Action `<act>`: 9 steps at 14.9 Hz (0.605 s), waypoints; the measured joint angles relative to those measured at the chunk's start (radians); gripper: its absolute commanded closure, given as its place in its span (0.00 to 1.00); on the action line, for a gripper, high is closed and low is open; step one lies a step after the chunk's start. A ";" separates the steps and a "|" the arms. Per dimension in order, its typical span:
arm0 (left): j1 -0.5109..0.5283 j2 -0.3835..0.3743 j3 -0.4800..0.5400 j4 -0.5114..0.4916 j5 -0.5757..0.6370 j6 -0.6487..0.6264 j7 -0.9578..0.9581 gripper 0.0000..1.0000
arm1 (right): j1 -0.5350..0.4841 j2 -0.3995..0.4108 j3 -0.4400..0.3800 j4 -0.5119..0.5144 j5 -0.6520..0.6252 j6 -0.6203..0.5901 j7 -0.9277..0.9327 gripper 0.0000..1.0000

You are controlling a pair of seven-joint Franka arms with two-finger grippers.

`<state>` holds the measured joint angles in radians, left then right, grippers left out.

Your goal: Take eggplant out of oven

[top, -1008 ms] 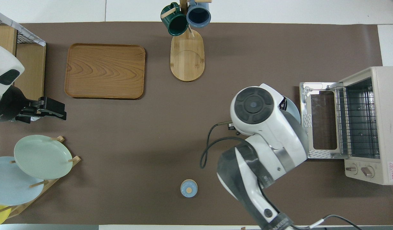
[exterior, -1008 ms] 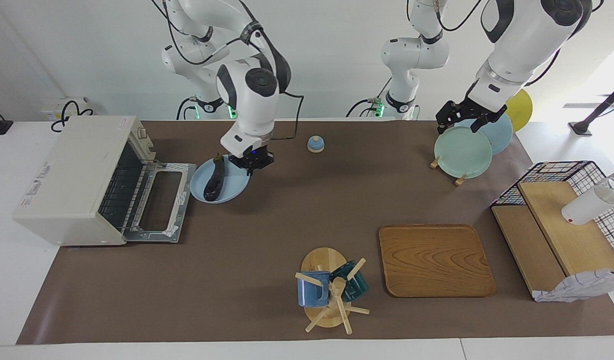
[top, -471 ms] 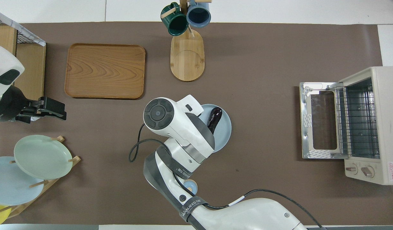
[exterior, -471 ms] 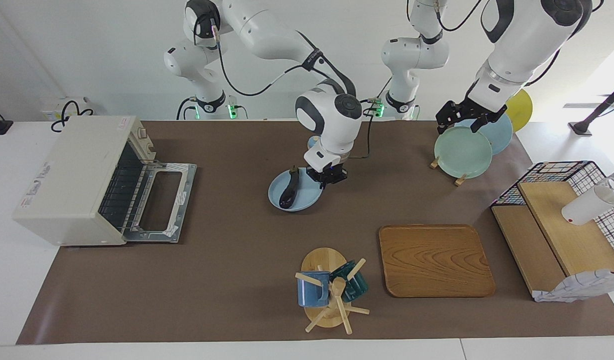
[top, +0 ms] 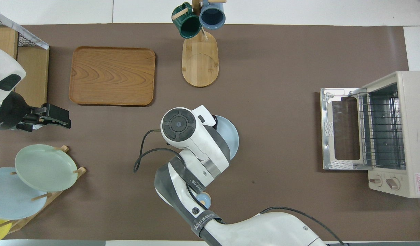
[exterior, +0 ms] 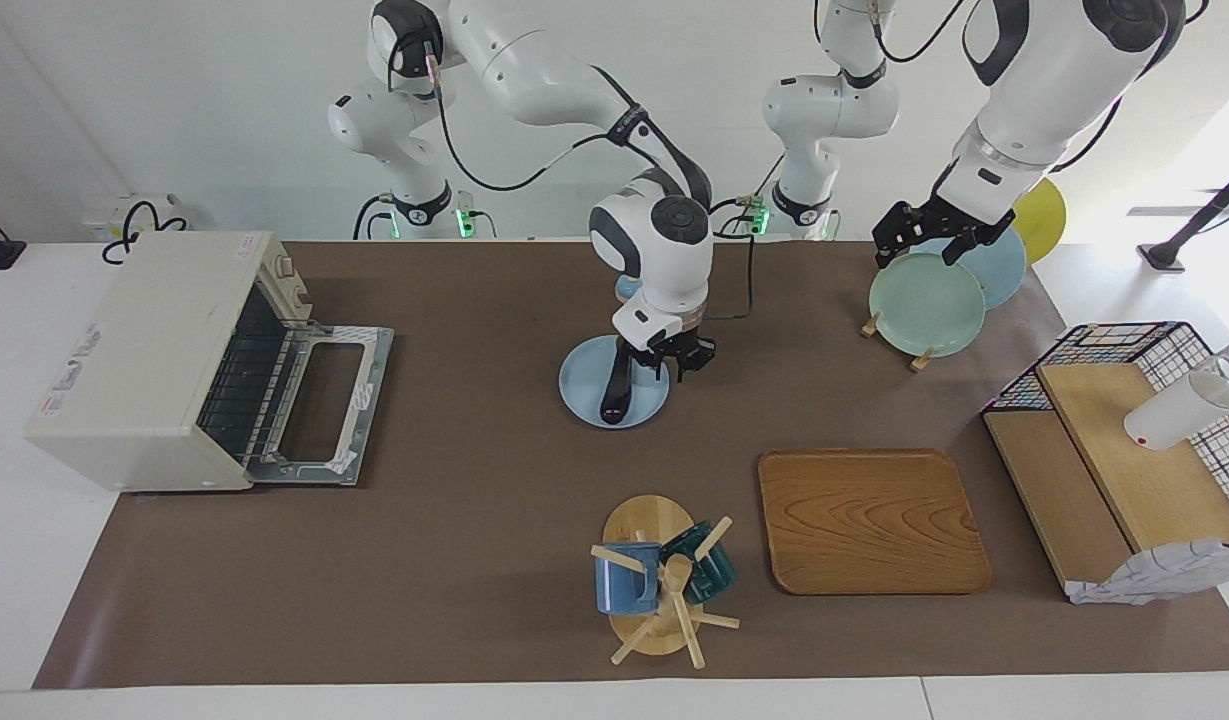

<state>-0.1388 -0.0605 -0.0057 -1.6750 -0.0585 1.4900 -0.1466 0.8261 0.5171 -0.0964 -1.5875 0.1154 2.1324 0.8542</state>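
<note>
- Lying on the light blue plate (exterior: pixel 586 385) near mid-worktop, well apart from the oven (exterior: pixel 144 350): the eggplant (exterior: pixel 614 392).
- Hovering at the plate's rim, just beside the eggplant: right tool (exterior: pixel 674 362), fingers parting, gripping nothing.
- Standing with door dropped open, rack bare: oven.
- Waiting over the rack of plates (exterior: pixel 926 300): left tool (exterior: pixel 919 240), spread wide, empty.

A robotics lab — two arms (exterior: pixel 534 60) (cabled) over staged kitchenware.
</note>
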 measured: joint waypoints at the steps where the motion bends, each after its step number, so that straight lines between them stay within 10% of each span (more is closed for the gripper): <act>1: 0.000 0.000 0.000 0.000 0.000 0.000 0.000 0.00 | 0.001 -0.007 0.000 0.014 -0.011 -0.032 0.000 0.53; 5: 0.000 0.000 0.000 0.000 0.000 0.000 0.000 0.00 | -0.044 -0.072 -0.009 0.039 -0.181 -0.245 -0.080 1.00; 9: -0.001 0.000 -0.007 -0.009 0.000 0.035 0.000 0.00 | -0.234 -0.166 -0.019 -0.017 -0.211 -0.379 -0.311 1.00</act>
<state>-0.1394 -0.0609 -0.0130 -1.6842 -0.0586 1.5251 -0.1466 0.5920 0.3514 -0.1150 -1.6041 -0.0960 1.7529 0.5436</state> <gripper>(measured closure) 0.000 0.991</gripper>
